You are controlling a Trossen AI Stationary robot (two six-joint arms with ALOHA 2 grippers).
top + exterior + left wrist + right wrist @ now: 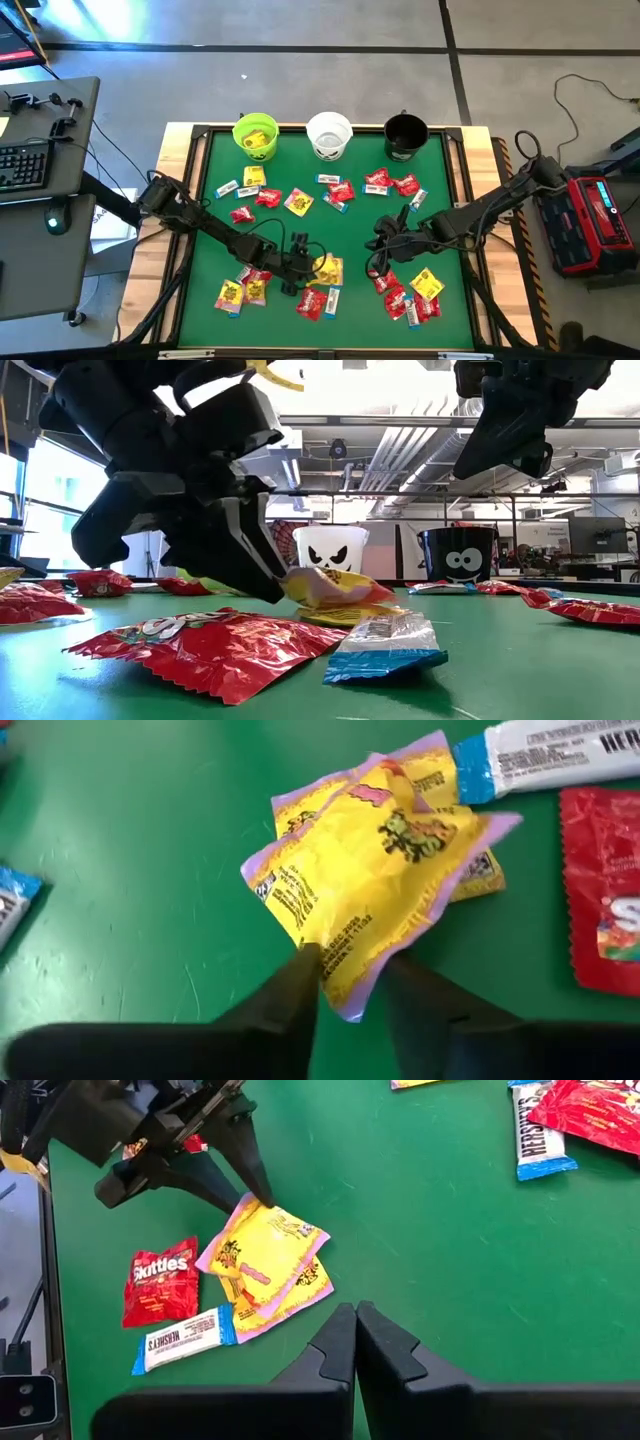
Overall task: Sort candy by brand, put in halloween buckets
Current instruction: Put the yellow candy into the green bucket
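Observation:
My left gripper (352,970) is at the near middle of the green table, closing on a yellow packet (380,860) that lies over a second yellow packet (480,875). My right gripper (356,1315) hangs shut and empty above the table to the right of them (383,238). The lime green bucket (256,136), the white bucket (329,135) and the black bucket (405,135) stand in a row at the far edge. Red packets, yellow packets and blue-and-white bars lie scattered over the table. My left gripper is closing on the top yellow packet's corner (345,985), the one nearest the arm, with its two fingers. The fingers slant down from the table's left. That end is raised a little (300,582), and the rest of the packet lies on the second yellow packet.
A blue-and-white bar (560,755) and a red packet (605,880) lie close beside the yellow pair. More candy (340,190) lies near the front left (240,292), at the front right (410,295) and before the buckets. A raised frame (190,200) borders the table.

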